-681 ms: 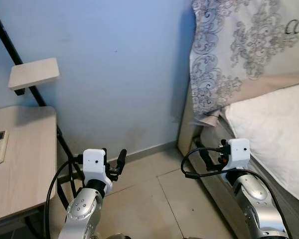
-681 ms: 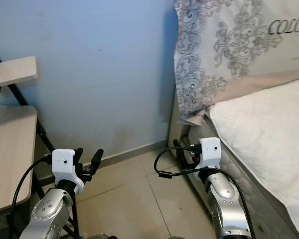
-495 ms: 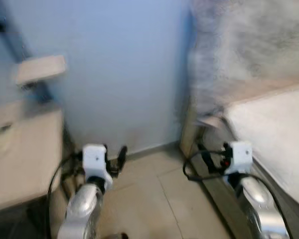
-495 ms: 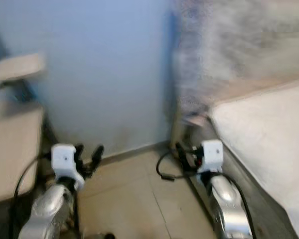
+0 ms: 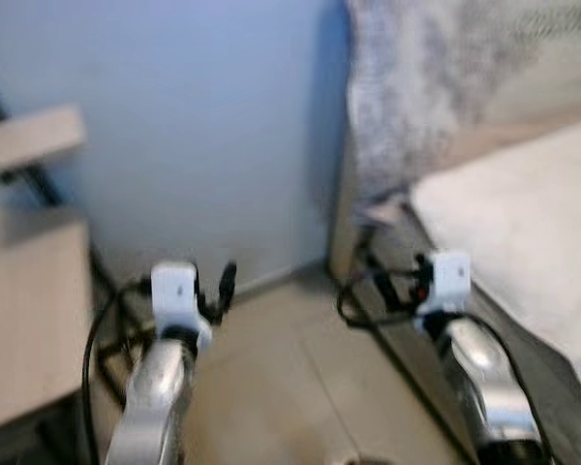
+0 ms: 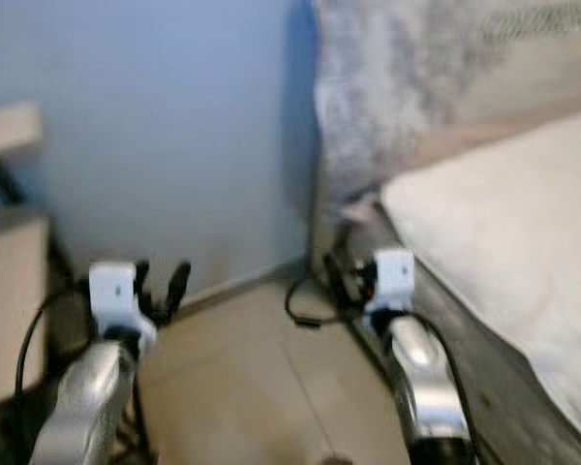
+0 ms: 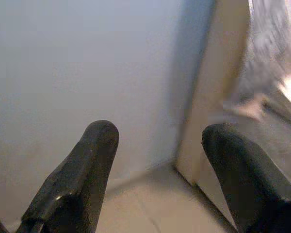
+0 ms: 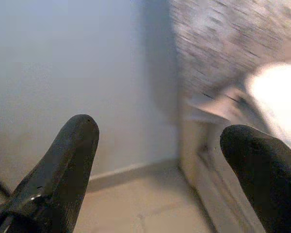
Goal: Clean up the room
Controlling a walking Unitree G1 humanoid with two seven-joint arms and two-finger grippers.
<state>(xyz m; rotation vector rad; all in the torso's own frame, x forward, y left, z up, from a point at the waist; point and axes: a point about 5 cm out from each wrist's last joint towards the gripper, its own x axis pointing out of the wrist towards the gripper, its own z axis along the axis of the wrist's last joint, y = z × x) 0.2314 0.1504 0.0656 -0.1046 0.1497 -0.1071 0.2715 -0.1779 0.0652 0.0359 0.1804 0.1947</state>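
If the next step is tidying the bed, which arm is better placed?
Probably the right. The right gripper hangs, jaws open and empty, beside the white quilted mattress; the left gripper, also open, hangs near the light wooden desk across the floor.

Blurred tiled floor [image 5: 271, 387] between a pale wooden worktop [image 5: 29, 320] on the left and a bed [image 5: 523, 223] with white sheet on the right.
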